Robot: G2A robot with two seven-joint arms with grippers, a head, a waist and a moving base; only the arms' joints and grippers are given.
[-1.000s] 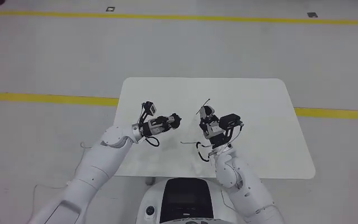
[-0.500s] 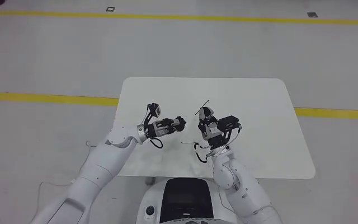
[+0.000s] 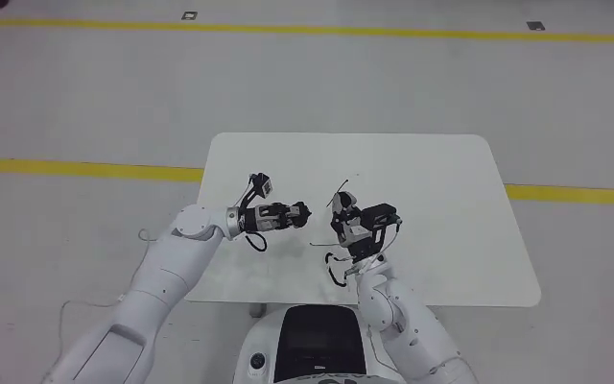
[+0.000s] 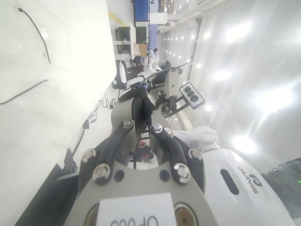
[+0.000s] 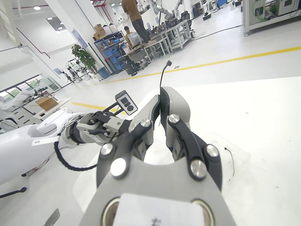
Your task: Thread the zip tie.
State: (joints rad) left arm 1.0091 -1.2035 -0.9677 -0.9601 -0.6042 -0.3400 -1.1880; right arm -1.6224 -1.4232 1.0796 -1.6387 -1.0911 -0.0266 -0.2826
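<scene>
- The right tool (image 5: 160,98) is clamped shut on the zip tie (image 5: 161,78), its two pads pressed together with the strap between them.
- The zip tie stands nearly upright out of the right tool's fingertips, its square head at the free top end. A short length of strap hangs below the pads inside the tool.
- In the top view the right tool (image 3: 337,206) is held above the bench (image 3: 432,163), over its near-left part. The zip tie (image 3: 342,187) slants up and away from the near edge.
- The left tool (image 4: 140,95) has its fingers drawn together. Whether anything is pinched between them cannot be told.
- In the top view the left tool (image 3: 305,209) points across at the right tool. The two are near each other but apart, with the left one on the side of the bench's left edge.
- A curved loose tie (image 4: 35,29) lies flat on the bench.
- A second loose tie (image 4: 23,92) lies flat near it, without touching it.
</scene>
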